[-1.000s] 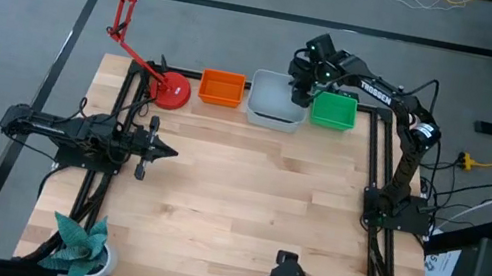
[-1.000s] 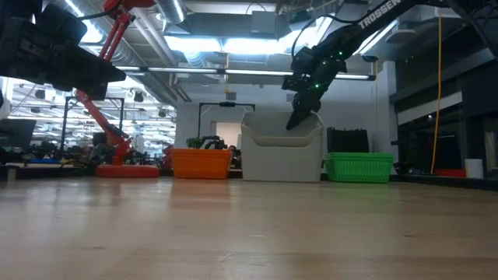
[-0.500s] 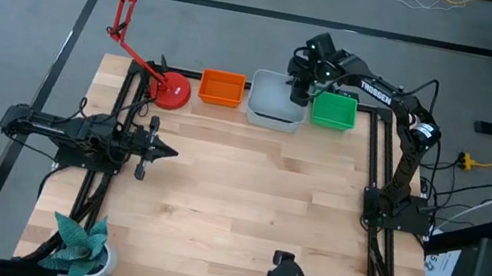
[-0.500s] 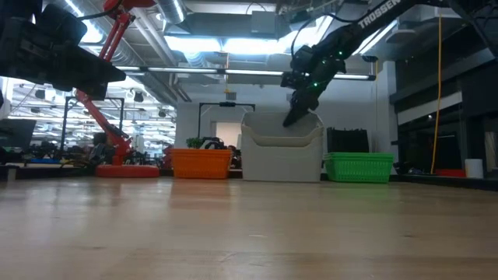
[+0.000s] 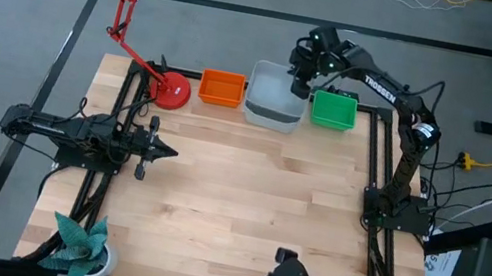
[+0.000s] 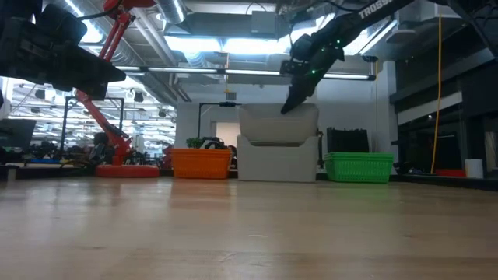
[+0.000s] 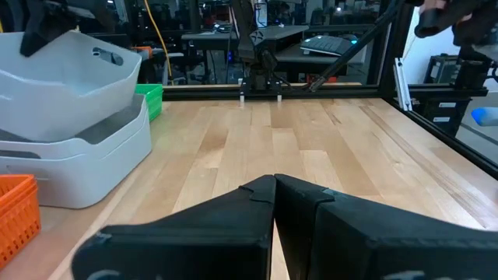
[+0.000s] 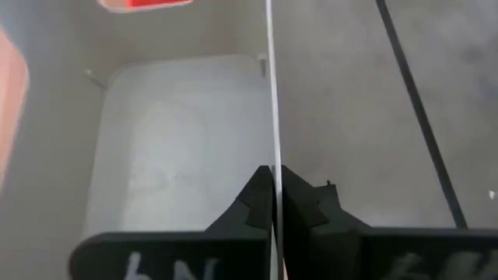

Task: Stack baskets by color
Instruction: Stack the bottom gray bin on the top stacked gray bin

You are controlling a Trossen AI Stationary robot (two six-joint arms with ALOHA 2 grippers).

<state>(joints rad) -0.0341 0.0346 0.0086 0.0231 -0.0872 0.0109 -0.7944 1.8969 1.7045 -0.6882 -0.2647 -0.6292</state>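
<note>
Three basket colours line the table's far edge: orange [image 5: 222,88], pale grey [image 5: 271,100] and green [image 5: 334,110]. The top pale grey basket [image 6: 277,124] is raised and tilted above the grey ones beneath it [image 6: 278,160]. My right gripper [image 5: 298,84] is shut on it from above. The left wrist view shows this top grey basket [image 7: 74,78] over the lower grey baskets [image 7: 78,167]. My left gripper [image 5: 164,151] stays shut over the table's left side, holding nothing. My right gripper pinches the top grey basket's thin rim [image 8: 271,167] near its far right corner, one finger inside the basket and one outside. The fingers slant down from above. The basket hangs tilted, its bottom still within the grey basket below.
A red desk lamp stands with its round base [image 5: 172,92] left of the orange basket. A green potted plant [image 5: 83,241] sits at the near left corner. Bare wood [image 5: 245,199] fills the table's middle and near part.
My right gripper has shut on the top grey basket's rim and risen. The basket has come up partway out of the grey ones below and tipped, shifting slightly toward the table's left.
</note>
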